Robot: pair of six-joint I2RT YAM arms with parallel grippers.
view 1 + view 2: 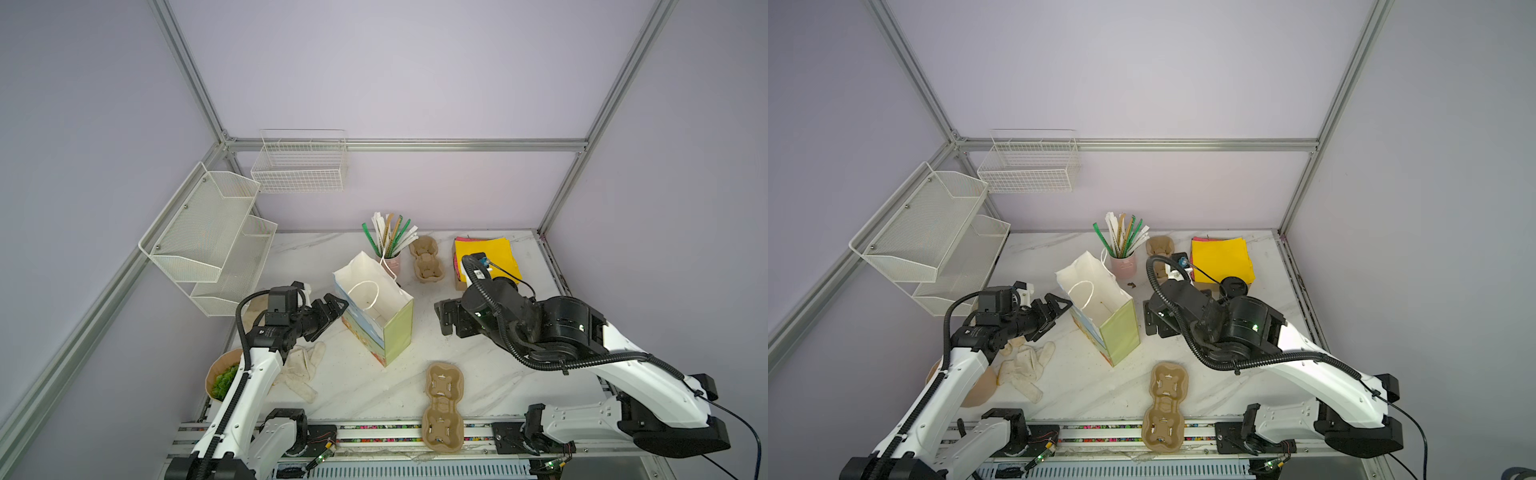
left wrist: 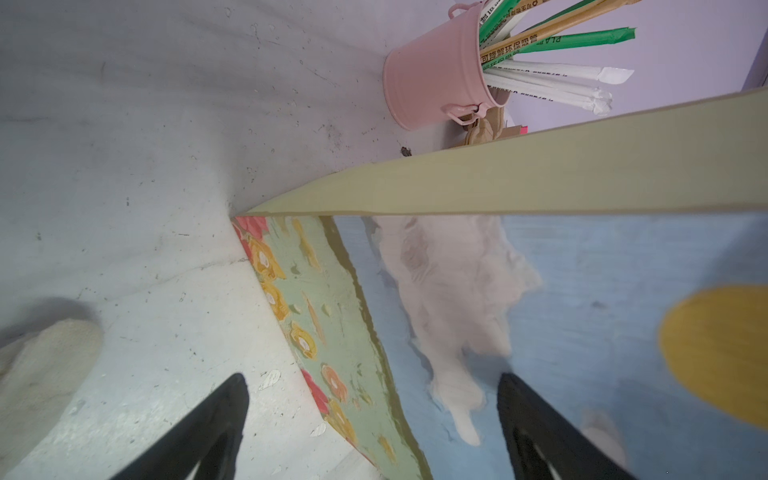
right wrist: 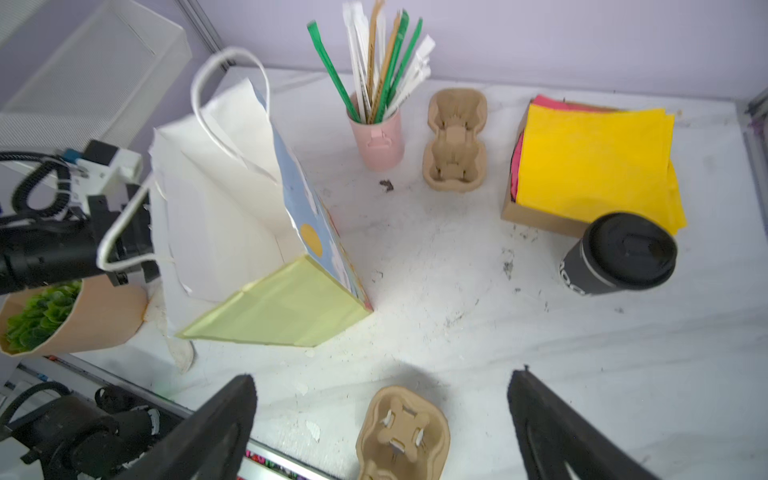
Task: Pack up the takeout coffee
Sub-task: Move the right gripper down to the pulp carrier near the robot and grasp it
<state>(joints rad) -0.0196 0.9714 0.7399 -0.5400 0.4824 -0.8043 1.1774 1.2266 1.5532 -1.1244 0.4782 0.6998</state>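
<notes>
**Takeout coffee** (image 3: 619, 253): black cup with its lid on, upright on the bench (image 3: 457, 270), just beside the front corner of the napkin box (image 3: 536, 216). The right wrist view shows it whole. In a top view only the lid (image 1: 1233, 286) peeks past the right arm, right of centre.

**Right gripper** (image 3: 382, 376): jaws wide apart and empty, over bare bench between the paper bag (image 3: 232, 216) and the coffee, apart from both. The arm reaches in from lower right, wrist bent down.

**Left gripper** (image 1: 338, 305): jaws spread, nothing held, fingertips just beside the bag's printed side. The arm lies low, stretched in from lower left. The left wrist view shows that print close up.

**Surroundings:**
- Pink cup of straws (image 1: 390, 262) and pulp carrier (image 1: 426, 257), behind the bag.
- Second carrier (image 1: 442, 403), at the bench's front edge.
- Cloth (image 1: 303, 365) and potted plant (image 1: 224, 376), lower left.
- Wire shelves (image 1: 208, 237), on the left wall.
</notes>
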